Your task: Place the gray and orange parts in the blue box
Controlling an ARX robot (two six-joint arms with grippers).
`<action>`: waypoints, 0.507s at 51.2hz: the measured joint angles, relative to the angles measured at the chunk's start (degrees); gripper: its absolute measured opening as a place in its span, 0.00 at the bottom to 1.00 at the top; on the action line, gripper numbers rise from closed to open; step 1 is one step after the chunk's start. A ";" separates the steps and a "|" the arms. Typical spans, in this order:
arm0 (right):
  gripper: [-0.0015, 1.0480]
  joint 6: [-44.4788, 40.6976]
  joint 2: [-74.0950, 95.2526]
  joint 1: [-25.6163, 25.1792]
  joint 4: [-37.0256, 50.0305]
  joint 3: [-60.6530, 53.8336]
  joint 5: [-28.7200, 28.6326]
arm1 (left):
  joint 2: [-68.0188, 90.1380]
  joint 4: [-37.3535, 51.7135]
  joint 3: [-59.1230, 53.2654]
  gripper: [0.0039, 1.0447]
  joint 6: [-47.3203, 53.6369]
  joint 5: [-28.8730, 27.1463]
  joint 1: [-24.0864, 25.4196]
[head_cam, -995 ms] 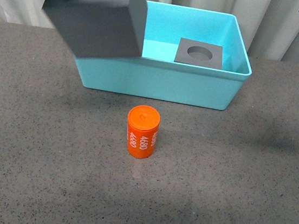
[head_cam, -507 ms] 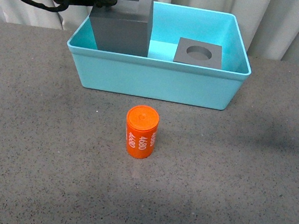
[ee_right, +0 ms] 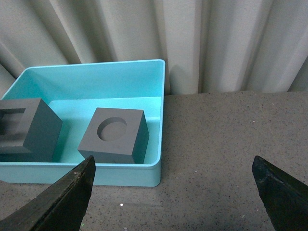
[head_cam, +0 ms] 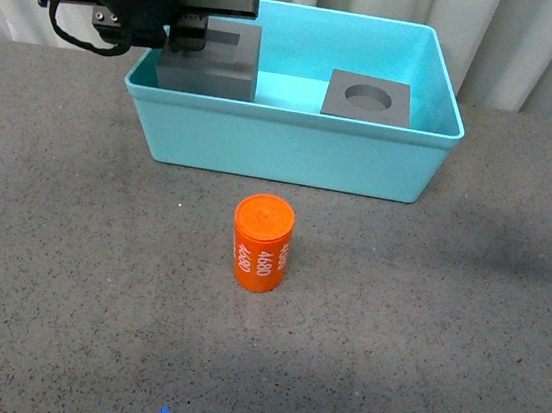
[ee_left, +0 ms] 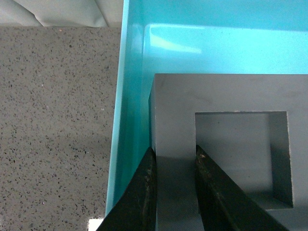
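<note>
Presently at the second of three placements, by the look of it. Largest first: blue box (head_cam: 293, 153), holding both gray parts. At the box's left end, close to its left wall, gray cube with the square recess (head_cam: 213, 63), low inside and seemingly on or just above the floor; cannot tell which. Toward the box's right end, gray cube with the round recess (head_cam: 368, 98), resting on the floor, well apart from the first. Outside, in front of the box's front wall and well apart from it, orange cylinder (head_cam: 261, 243), upright on the table (head_cam: 64, 291), untouched. Next, probably: release the square-recess cube, lift clear of the rim, then go for the cylinder. Left gripper (ee_left: 174, 159) above the box's left end, fingers (ee_left: 144, 192) drawn narrow and clamped on one wall of the square-recess cube, one finger outside, one inside the recess. Right gripper (ee_right: 175, 202) raised beyond the box's right side, fingers (ee_right: 67, 195) spread wide, holding and touching nothing.
</note>
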 joint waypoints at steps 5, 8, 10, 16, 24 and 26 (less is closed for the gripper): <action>0.91 0.00 0.00 0.00 0.00 0.00 0.00 | 0.72 0.00 0.00 0.16 0.00 -0.46 -0.17; 0.91 0.00 0.00 0.00 0.00 0.00 0.00 | 0.79 0.00 0.00 0.16 -0.04 -0.72 -0.24; 0.91 0.00 0.00 0.00 0.00 0.00 0.00 | 0.79 0.00 -0.02 0.16 -0.11 -1.18 -0.33; 0.91 0.00 0.00 0.00 0.00 0.00 -0.02 | -0.37 0.90 -1.36 0.37 -0.28 -1.36 -0.50; 0.91 0.00 0.00 0.00 0.00 0.00 0.00 | -4.98 4.68 -6.03 0.61 -0.77 0.26 -0.57; 0.91 0.00 0.00 0.00 0.00 0.00 0.00 | -6.91 6.62 -7.91 0.68 -0.87 1.09 -0.57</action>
